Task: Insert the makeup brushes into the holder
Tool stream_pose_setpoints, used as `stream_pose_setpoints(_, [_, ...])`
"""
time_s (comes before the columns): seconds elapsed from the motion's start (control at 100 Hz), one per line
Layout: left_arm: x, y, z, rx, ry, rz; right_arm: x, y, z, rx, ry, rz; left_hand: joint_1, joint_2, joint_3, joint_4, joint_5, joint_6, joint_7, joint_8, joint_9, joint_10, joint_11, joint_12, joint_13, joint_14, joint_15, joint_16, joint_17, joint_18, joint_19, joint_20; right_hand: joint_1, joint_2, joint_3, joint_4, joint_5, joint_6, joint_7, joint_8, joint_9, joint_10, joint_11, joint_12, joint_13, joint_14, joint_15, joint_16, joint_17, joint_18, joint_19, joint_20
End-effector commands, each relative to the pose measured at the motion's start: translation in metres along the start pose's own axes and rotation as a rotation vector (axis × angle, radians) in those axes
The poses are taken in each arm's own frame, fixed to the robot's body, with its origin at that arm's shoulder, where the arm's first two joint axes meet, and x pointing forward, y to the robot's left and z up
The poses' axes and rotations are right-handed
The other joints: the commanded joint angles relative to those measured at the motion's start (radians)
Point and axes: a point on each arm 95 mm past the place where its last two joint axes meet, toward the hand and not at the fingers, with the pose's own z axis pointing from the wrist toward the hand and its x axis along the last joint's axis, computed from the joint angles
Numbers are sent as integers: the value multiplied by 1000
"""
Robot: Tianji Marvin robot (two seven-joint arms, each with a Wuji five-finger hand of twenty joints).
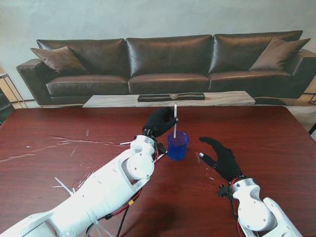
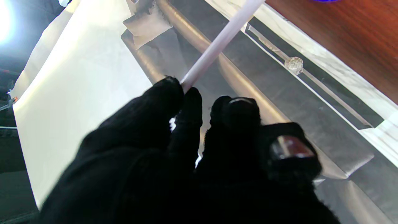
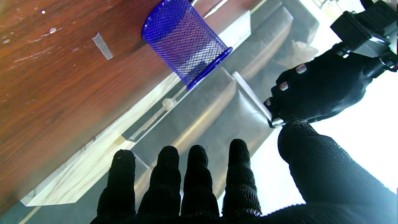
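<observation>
A blue mesh holder [image 1: 177, 145] stands upright on the dark wood table [image 1: 276, 143], also seen in the right wrist view as the holder [image 3: 186, 40]. My left hand [image 1: 159, 121] hovers just beyond and above it, shut on a pale makeup brush [image 1: 175, 121] held nearly upright with its lower end at the holder's mouth. The left wrist view shows the brush handle [image 2: 217, 43] pinched between black-gloved fingers [image 2: 168, 99]. My right hand [image 1: 220, 155] rests to the right of the holder, fingers [image 3: 199, 177] spread, holding nothing.
Scratches and pale scraps lie on the table's left part [image 1: 69, 143]. A small pale strip [image 1: 198, 157] lies between holder and right hand. Beyond the table stand a low marble coffee table [image 1: 168, 100] and a dark leather sofa [image 1: 168, 59].
</observation>
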Motion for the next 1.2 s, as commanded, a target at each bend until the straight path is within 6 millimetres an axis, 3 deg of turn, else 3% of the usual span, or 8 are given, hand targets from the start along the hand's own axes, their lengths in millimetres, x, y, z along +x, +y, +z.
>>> stream_pose_setpoints(0.0, [4,5,2,-9,4,-13,2,-3,-2,2,6,3,66,45,-40,-20,-25,-81,-4,-6,0,-21,-21,35,-51,61,-32,14,-67,-64,51,27,-27,18,-20,15,15,1,0,7,-26,-10,6,-2,21,-13,2,7,-7,-9,17,29])
stream_pose_setpoints(0.16, [-3,13,3,-33,-8,-7,2,-3,-2,1,4,6,105,65,-109,-24,-43,-136,-7,-43,-7,-66,-107,12,-126,83,-149,1,-199,1,-72,60,-27,24,-26,15,16,1,0,6,-24,-12,4,-2,22,-15,2,7,-7,-8,19,29])
stream_pose_setpoints(0.51, [-20,31,-1,-112,-48,11,2,-3,-2,2,2,9,87,45,-92,-19,-25,-146,-7,-108,5,-63,-154,-29,-158,106,-196,-2,-240,35,-121,90,-23,31,-35,16,20,0,0,5,-23,-12,1,-3,23,-15,1,7,-7,-7,21,30])
stream_pose_setpoints(0.9, [-32,41,-7,-188,-81,25,2,-3,-2,6,1,9,37,11,-57,-19,-43,-80,-44,-254,-81,-13,-169,-112,-217,111,-226,22,-268,50,-147,134,-21,33,-40,17,22,0,1,5,-22,-12,0,-2,23,-15,1,7,-6,-6,23,30])
stream_pose_setpoints(0.95, [-34,41,-8,-200,-87,22,2,-3,-2,7,0,10,18,-1,-63,-20,-57,-66,-89,-257,-122,-7,-152,-259,-234,112,-250,30,-283,59,-166,162,-20,33,-40,17,22,0,1,5,-22,-13,0,-2,24,-15,2,7,-6,-6,23,30])
stream_pose_setpoints(1.01, [-34,42,-9,-211,-99,8,3,-3,-2,7,0,10,10,-5,-66,-19,-73,-47,-126,-267,-158,1,-165,-297,-270,124,-273,33,-325,90,-191,179,-20,34,-41,17,22,0,1,5,-22,-13,0,-2,23,-15,1,7,-5,-6,24,30])
stream_pose_setpoints(1.13, [-37,41,-10,-218,-96,23,3,-3,-2,6,1,10,-59,40,-56,2,-89,-8,-248,-266,-215,12,-206,-322,-310,130,-316,40,-364,120,-237,245,-20,33,-41,17,22,0,1,4,-22,-12,0,-2,23,-14,1,7,-5,-6,24,30])
stream_pose_setpoints(1.19, [-37,40,-11,-220,-94,26,3,-3,-2,7,0,10,-74,82,-88,32,-100,11,-309,-279,-247,18,-233,-339,-340,137,-347,44,-401,139,-276,288,-20,33,-41,17,21,0,1,4,-23,-14,0,-2,23,-15,1,7,-6,-6,24,29])
